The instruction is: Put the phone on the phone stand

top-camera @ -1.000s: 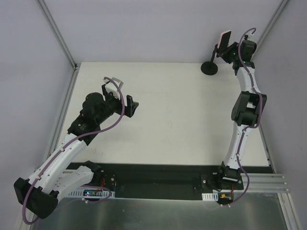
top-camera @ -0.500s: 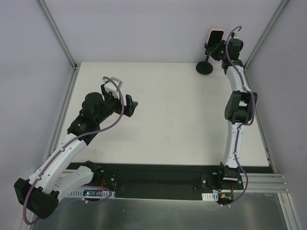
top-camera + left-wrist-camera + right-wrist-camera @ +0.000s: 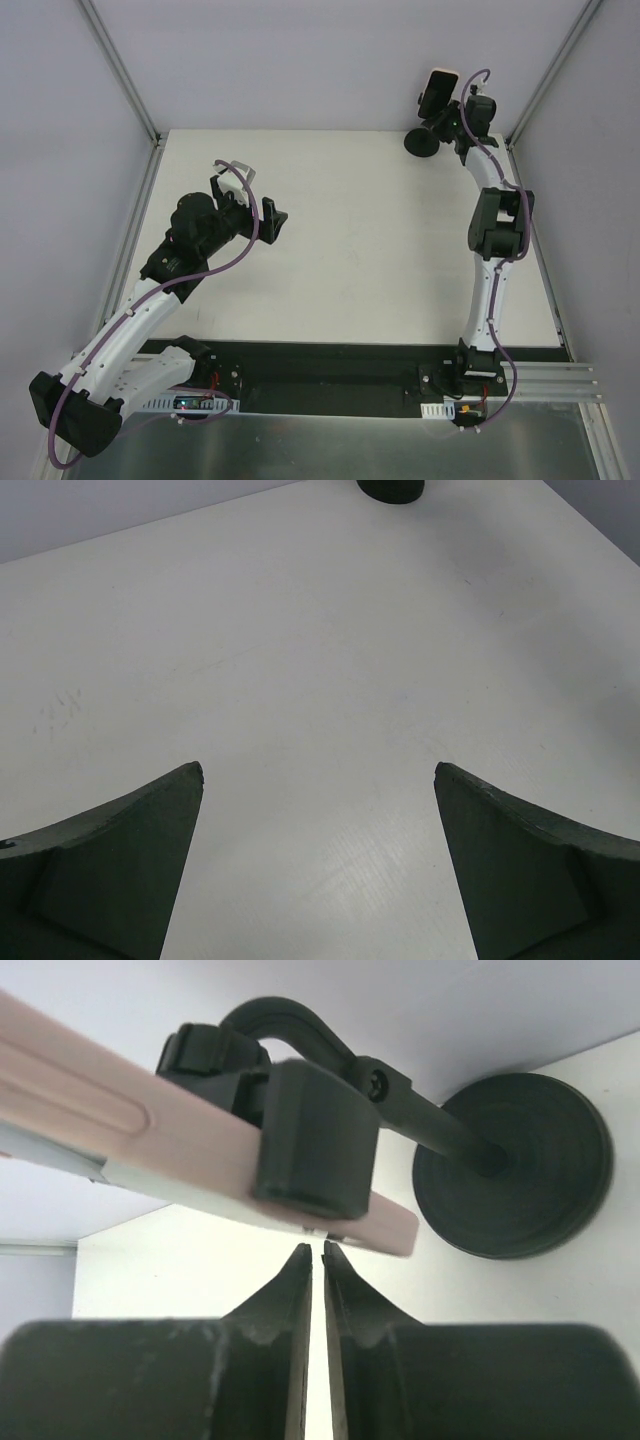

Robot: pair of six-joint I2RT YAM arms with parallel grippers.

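The phone [image 3: 438,88], black screen with a pale pink case, sits tilted in the clamp of the black phone stand [image 3: 421,141] at the table's far right corner. In the right wrist view the pink case [image 3: 120,1110] lies in the black clamp [image 3: 315,1140], with the round disc base [image 3: 515,1165] behind. My right gripper [image 3: 317,1247] is shut to a thin slit with nothing between its jaws, its tips right at the phone's lower edge; it also shows in the top view [image 3: 460,116]. My left gripper [image 3: 272,222] is open and empty over the table's left middle.
Grey walls and metal frame posts [image 3: 118,75] close in the table. The stand's base shows at the top edge of the left wrist view [image 3: 392,488]. The table's far edge [image 3: 300,131] runs just behind the stand.
The right gripper, the phone and the stand have all shifted left along the far edge. The left arm has not moved.
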